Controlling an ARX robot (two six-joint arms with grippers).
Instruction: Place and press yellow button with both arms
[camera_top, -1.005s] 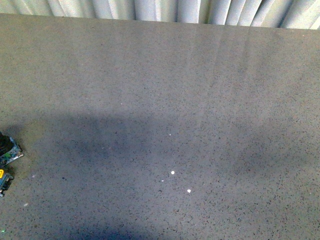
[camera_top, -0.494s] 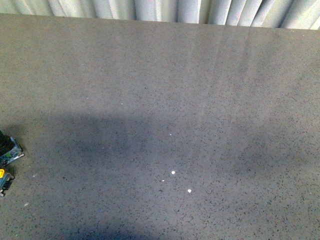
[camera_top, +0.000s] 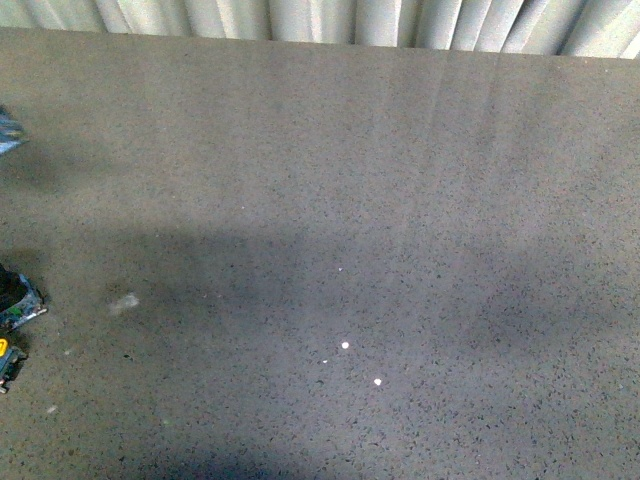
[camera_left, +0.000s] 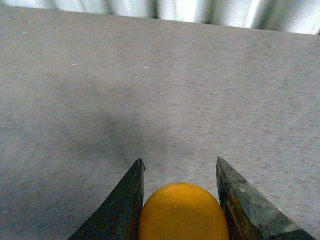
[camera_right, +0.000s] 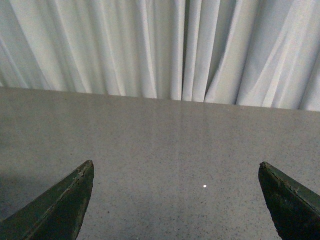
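The left end effector (camera_left: 179, 160) pinches the yellow button (camera_left: 182, 212) by its round orange-yellow cap, one jaw pressed to either side, angled down over the grey counter (camera_left: 210, 90) and facing its far edge. The right end effector (camera_right: 175, 167) hangs with jaws spread wide, pointing almost level toward the far edge and the white curtain (camera_right: 150, 45) behind it. At the counter's left edge lie a dark part on a bluish base (camera_top: 17, 298) and a low dark part with a yellow spot (camera_top: 8, 357)
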